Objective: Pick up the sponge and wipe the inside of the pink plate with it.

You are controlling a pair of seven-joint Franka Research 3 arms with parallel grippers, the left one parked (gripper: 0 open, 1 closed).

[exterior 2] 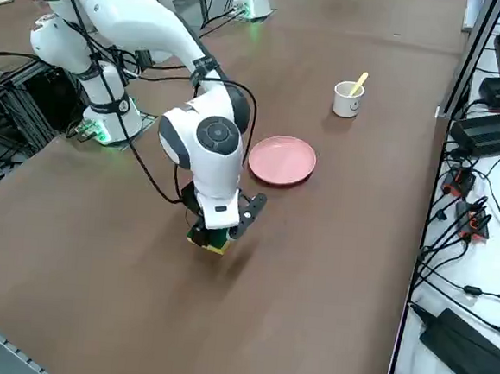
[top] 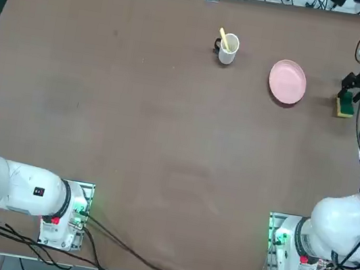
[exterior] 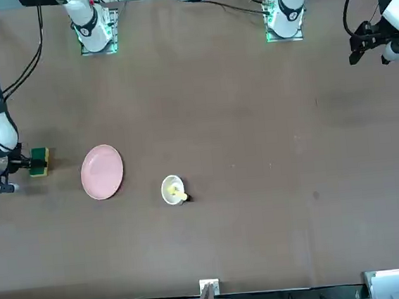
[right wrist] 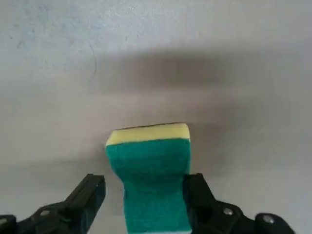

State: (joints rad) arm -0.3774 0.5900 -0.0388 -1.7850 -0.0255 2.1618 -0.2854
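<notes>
The sponge (right wrist: 151,165), green scouring top over a yellow body, lies on the brown table between the two fingers of my right gripper (right wrist: 146,187). One black fingertip (right wrist: 195,187) touches its side; the other stands a little off it. From overhead the sponge (top: 345,106) sits at the table's far right, just right of the pink plate (top: 287,81), with the gripper (top: 347,98) lowered over it. The front view shows the sponge (exterior: 39,162) left of the plate (exterior: 102,171). In the side view the wrist covers most of the sponge (exterior 2: 209,241); the plate (exterior 2: 282,159) lies beyond.
From overhead, a white cup (top: 228,49) with a yellow utensil stands left of the plate. The table's right edge runs well away from the sponge. Cables and black boxes (exterior 2: 488,128) lie off the table's right side in the side view.
</notes>
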